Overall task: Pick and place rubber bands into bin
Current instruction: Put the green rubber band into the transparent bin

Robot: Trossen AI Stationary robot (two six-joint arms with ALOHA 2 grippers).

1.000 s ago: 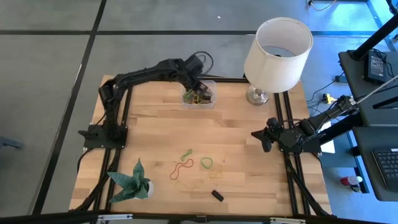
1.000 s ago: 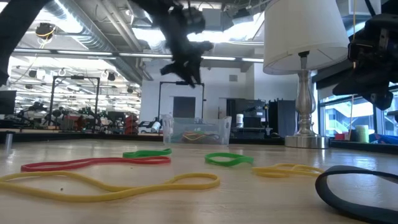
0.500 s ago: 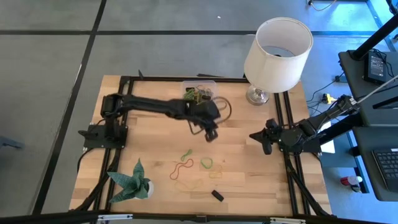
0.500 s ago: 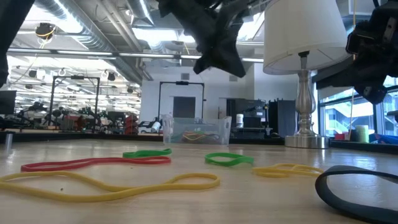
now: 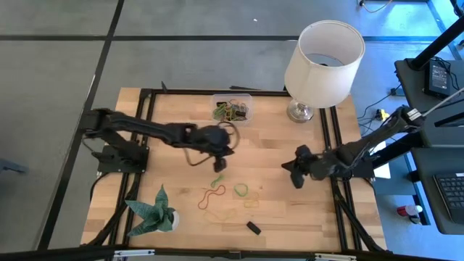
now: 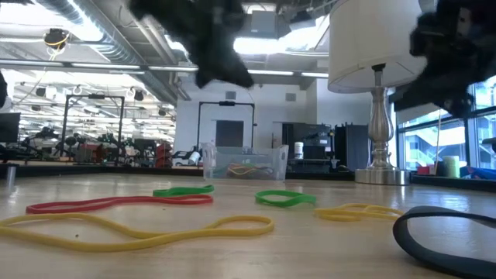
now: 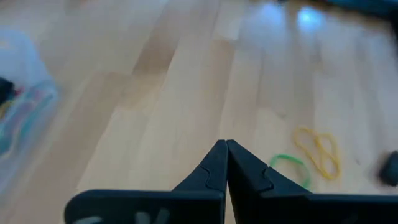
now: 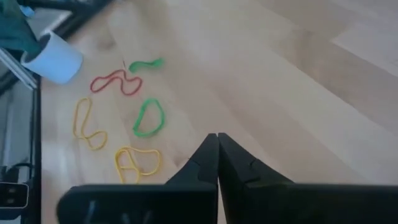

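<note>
Several rubber bands lie loose on the wooden table toward its near edge: a twisted green one (image 5: 217, 179), a red one (image 5: 212, 196), a green loop (image 5: 240, 190) and yellow ones (image 5: 221, 214). More bands fill the clear bin (image 5: 232, 110), which stands at the far edge. My left gripper (image 5: 219, 164) is shut and empty above the table, just on the far side of the twisted green band. My right gripper (image 5: 291, 172) is also shut and empty, to the right of the loose bands. The right wrist view shows the red band (image 8: 118, 81) and the green loop (image 8: 149, 117) ahead of the shut fingers.
A white lamp (image 5: 322, 58) stands at the far right corner, beside the bin. A folded green plant in a white pot (image 5: 152, 210) sits at the near left. A small black block (image 5: 252, 227) lies near the front edge. Bare wood lies between the bin and the bands.
My left gripper has swung away from the bin toward the table's near edge and come lower, ending just beyond the twisted green band. My right gripper has shifted a little toward the table's left, closer to the loose bands. The bands have not moved.
</note>
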